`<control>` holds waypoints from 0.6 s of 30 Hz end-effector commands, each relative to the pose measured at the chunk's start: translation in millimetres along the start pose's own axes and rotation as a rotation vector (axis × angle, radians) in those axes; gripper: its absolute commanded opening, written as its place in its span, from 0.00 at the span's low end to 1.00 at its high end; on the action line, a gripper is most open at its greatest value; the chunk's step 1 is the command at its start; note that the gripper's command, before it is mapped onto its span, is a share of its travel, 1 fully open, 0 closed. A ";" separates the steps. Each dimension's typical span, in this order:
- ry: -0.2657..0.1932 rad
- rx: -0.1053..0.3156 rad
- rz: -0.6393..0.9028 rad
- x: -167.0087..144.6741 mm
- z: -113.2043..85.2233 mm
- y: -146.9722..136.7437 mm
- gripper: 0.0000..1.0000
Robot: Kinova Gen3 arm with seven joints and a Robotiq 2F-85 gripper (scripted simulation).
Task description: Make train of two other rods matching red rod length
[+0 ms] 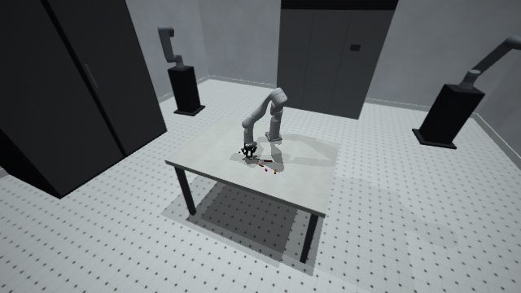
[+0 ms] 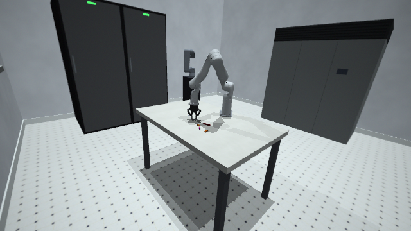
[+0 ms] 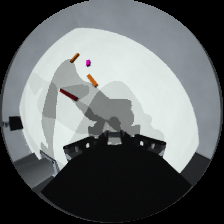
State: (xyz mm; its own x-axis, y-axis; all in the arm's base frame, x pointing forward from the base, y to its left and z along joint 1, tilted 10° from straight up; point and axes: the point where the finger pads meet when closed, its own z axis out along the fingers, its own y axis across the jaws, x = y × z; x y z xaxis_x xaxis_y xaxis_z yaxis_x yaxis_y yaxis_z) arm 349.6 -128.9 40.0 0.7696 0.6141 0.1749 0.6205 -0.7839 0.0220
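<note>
The gripper hangs low over the table, its fingers partly closed and pinching something small; going by the task it is probably a grey rod, but the thing itself is hidden in every view, so I cannot name it for sure. In the wrist view the red rod lies at about ten o'clock from the gripper body, one orange rod at eleven o'clock just beyond it, a second orange rod farther out in the same direction, and a tiny magenta rod near twelve o'clock between the two orange ones. These rods look like short, rigid, very light sticks, likely smooth-sided, so they should not bend or break but could roll, skid or twist under a nudge; the safest hold is probably across the middle, pinched on the long flat sides, set down gently. The table top is pale, flat and matte, with dark legs. Around it are a dotted tile floor, tall dark cabinets and grey walls.
</note>
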 end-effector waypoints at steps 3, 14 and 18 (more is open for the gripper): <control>0.001 -0.001 0.000 0.2 -0.4 0.4 0.26; 0.001 -0.001 0.000 0.2 -0.4 0.4 0.30; 0.001 -0.001 0.000 0.2 -0.4 0.4 0.30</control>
State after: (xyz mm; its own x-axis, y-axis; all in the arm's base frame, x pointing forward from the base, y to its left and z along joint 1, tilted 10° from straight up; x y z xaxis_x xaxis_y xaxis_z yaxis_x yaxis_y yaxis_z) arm 349.6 -128.9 40.0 0.7696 0.6141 0.1749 0.6205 -0.7839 0.0220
